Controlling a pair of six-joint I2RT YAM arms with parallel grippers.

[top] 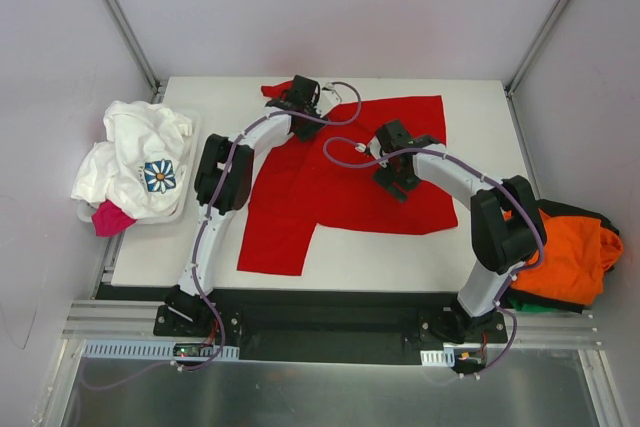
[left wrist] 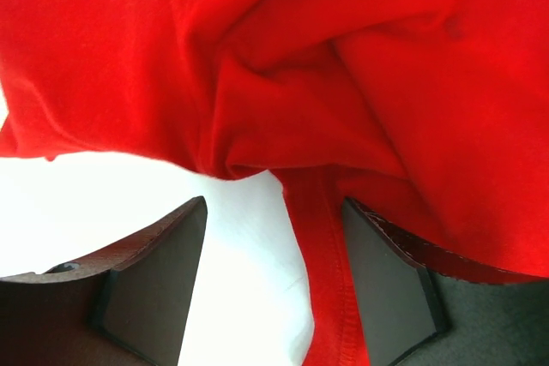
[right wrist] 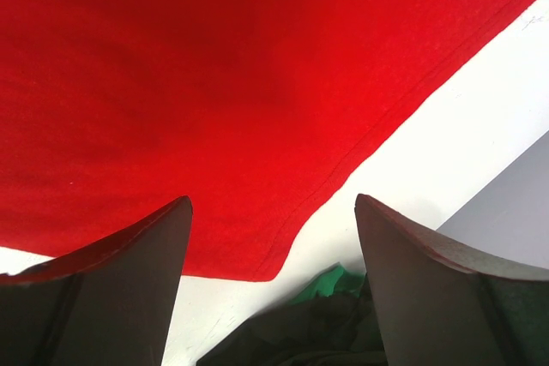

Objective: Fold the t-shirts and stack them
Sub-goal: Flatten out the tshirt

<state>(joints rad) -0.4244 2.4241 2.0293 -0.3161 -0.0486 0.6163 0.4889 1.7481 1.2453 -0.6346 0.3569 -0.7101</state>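
A plain bright red t-shirt [top: 320, 187] lies spread on the white table [top: 470, 247]. My left gripper [top: 300, 97] is at its bunched far-left corner. In the left wrist view the gripper [left wrist: 274, 212] is open, with a hemmed strip of the red shirt [left wrist: 343, 57] hanging between the jaws near the right finger. My right gripper [top: 397, 185] is over the shirt's right part. In the right wrist view it [right wrist: 273, 203] is open and empty above the red shirt [right wrist: 214, 66] near a hem corner.
A white t-shirt with a blue flower print [top: 145, 162] and a pink one [top: 110, 219] are heaped at the left table edge. An orange t-shirt [top: 575, 257] lies on a dark/green one [top: 530, 302] at the right edge; the green cloth [right wrist: 330, 285] also shows in the right wrist view.
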